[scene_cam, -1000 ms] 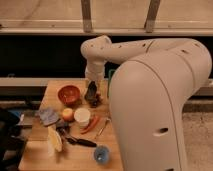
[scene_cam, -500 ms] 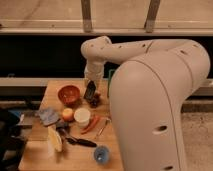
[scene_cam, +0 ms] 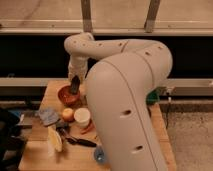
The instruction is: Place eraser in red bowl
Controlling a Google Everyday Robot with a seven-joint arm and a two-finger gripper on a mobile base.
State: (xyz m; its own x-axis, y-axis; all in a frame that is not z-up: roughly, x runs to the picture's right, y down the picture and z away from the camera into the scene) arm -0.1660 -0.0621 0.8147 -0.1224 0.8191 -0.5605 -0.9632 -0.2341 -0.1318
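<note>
Arm [scene_cam: 125, 90]: white and bulky, it fills the right half of the view and bends back over the wooden table [scene_cam: 37, 150]; its wrist now hangs further left than 0.5 s ago.
Table: light wood, holding all the small items, with the red bowl near its far edge.
Red bowl [scene_cam: 66, 95]: orange-red and round, in the same spot as 0.5 s ago.
Gripper [scene_cam: 74, 89]: dark, pointing down right over the red bowl's right side; 0.5 s ago it hung just right of the bowl.
Eraser [scene_cam: 75, 85]: a dark block at the gripper's tip above the bowl; it seems to be clamped, but this cannot be told for sure.
White cup [scene_cam: 82, 117]: near side of the red bowl, unmoved.
Blue cloth [scene_cam: 49, 116]: left of the cup, in front of the red bowl.
</note>
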